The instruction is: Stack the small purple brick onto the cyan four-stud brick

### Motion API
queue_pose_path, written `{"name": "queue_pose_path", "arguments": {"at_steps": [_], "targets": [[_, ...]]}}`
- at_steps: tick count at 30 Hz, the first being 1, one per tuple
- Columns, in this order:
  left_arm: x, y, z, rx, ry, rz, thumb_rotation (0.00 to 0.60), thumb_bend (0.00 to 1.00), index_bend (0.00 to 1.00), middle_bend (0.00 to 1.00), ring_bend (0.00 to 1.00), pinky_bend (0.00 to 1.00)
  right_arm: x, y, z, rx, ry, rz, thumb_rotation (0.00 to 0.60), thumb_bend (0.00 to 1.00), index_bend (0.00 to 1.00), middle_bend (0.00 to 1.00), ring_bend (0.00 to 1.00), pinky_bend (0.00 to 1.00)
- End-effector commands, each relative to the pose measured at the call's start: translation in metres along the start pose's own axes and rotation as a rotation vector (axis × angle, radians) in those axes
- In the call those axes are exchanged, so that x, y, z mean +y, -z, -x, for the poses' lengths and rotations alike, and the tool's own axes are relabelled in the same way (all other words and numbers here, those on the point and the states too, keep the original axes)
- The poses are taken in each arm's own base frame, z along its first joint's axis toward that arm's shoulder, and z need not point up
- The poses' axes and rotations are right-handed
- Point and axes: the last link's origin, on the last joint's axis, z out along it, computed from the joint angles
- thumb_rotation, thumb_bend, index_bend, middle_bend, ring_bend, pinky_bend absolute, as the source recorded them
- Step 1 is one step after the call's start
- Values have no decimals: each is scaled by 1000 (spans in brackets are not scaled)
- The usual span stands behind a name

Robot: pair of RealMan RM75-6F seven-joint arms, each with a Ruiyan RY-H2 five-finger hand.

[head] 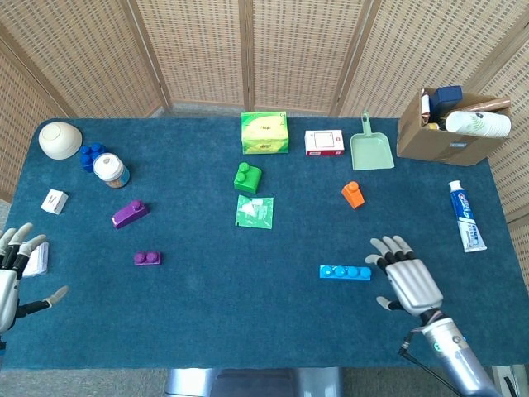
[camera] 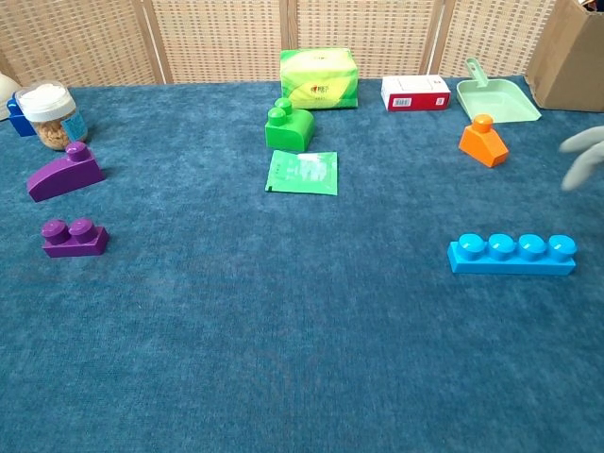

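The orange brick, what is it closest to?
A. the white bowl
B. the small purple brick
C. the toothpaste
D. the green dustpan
D: the orange brick sits just in front of the green dustpan, far from the others.
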Motion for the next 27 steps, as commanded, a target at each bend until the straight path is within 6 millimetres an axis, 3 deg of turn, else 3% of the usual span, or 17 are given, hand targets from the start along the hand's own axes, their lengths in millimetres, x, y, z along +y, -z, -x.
{"name": "queue_pose_path", "arguments": {"at_steps": [1,14,27], "targets": [[2,-1,0,-5,2,8,487,111,181,78,0,0,-12,-14,3,-25,11,-27,600,163,296,117,0,22],[0,-6,4,-22,10,8,486,111,182,78,0,0,-29,-53,19,-97,11,-43,600,163,304,117,0,24],[-2,-11,8,-28,14,14,482,110,181,78,0,0,-24,-70,31,-121,36,1,600,162,310,121,0,28]]}}
